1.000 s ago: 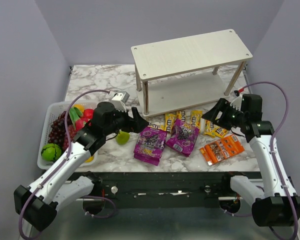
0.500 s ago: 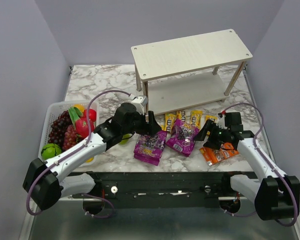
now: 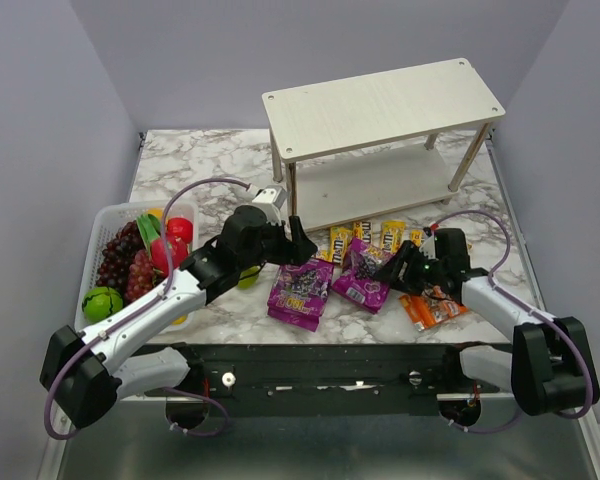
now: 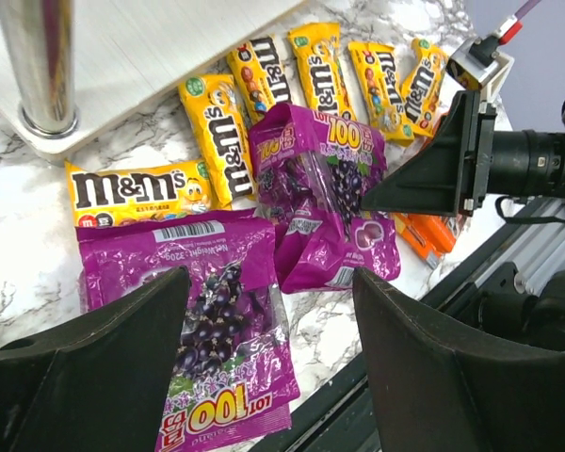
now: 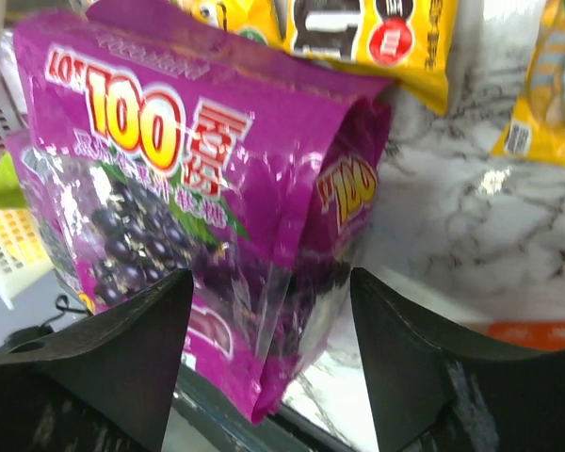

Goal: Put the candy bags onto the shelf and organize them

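Left gripper (image 4: pixel 268 278): jaws spread wide, nothing held, hovering over the left purple pouch (image 3: pixel 300 290), which lies flat on the marble table (image 3: pixel 200 160) in front of the shelf's left end. Right gripper (image 5: pixel 270 278): jaws also wide apart and empty, low at the right edge of the right purple pouch (image 3: pixel 365 272), which lies crumpled in front of the shelf's middle, just beside the first pouch. 6 yellow packets (image 4: pixel 320 66): fanned in a row on the table between the 2 pouches and the shelf's front edge. 1 orange pack (image 3: pixel 435 305): in front of the shelf's right end, partly under the right arm. Shelf (image 3: pixel 380 100): white, 2 tiers, at the table's far side. Fruit basket (image 3: pixel 95 240): well left of the shelf.
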Robot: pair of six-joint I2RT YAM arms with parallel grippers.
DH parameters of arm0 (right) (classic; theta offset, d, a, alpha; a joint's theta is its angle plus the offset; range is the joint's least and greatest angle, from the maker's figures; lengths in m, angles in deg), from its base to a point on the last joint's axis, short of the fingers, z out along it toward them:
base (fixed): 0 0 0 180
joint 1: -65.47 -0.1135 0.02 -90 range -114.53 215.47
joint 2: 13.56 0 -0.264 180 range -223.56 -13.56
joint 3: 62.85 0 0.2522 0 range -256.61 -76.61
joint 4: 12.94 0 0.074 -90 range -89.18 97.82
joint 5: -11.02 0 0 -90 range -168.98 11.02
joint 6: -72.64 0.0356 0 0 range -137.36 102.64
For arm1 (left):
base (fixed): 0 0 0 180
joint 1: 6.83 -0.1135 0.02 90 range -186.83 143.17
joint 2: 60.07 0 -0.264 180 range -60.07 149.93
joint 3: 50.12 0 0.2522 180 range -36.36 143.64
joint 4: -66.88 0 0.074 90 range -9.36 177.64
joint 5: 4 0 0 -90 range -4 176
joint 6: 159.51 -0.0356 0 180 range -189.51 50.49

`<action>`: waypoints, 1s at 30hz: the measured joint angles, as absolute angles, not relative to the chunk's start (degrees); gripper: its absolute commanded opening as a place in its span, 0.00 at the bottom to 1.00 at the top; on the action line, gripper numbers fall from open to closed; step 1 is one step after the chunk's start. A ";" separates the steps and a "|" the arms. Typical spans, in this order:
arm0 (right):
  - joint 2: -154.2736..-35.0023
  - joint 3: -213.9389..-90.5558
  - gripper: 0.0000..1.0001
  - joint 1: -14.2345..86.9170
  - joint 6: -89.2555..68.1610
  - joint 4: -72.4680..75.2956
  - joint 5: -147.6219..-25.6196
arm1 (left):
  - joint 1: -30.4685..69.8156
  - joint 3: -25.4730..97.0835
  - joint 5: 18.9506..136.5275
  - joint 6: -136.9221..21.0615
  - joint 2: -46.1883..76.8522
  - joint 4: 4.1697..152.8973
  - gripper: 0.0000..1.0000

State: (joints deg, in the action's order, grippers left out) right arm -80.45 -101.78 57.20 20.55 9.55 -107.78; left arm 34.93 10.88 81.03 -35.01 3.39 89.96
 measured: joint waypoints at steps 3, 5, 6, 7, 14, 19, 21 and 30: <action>-81.59 -101.28 0.40 57.20 21.64 6.75 -107.82 | 34.93 10.88 82.38 -34.77 2.03 90.20 0.79; -81.81 -101.24 0.25 57.20 22.25 5.59 -108.02 | 34.93 10.88 83.21 -34.70 1.25 90.24 0.79; -81.76 -101.26 0.20 57.20 22.21 5.14 -108.04 | 34.93 10.90 83.85 -34.62 0.83 90.29 0.79; -81.63 -101.28 0.16 57.17 22.36 4.83 -108.10 | 34.93 10.99 84.33 -34.55 0.44 90.61 0.79; -77.85 -102.44 0.01 56.89 21.73 7.85 -107.93 | 34.93 12.50 88.15 -34.79 -1.07 93.35 0.82; -73.30 -107.09 0.01 56.89 19.24 15.78 -106.77 | 34.93 14.66 91.72 -35.75 -2.12 95.29 0.83; -71.14 -109.82 0.01 56.89 18.21 19.21 -106.40 | 34.93 15.60 93.14 -36.15 -2.65 95.84 0.84; -64.06 -127.59 0.01 56.89 14.84 32.30 -105.22 | 34.91 18.55 96.63 -40.30 -5.05 96.45 0.86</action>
State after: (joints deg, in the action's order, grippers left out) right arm -64.06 -127.59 56.89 14.84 32.30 -105.22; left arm 34.91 18.55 96.63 -40.30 -5.05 96.45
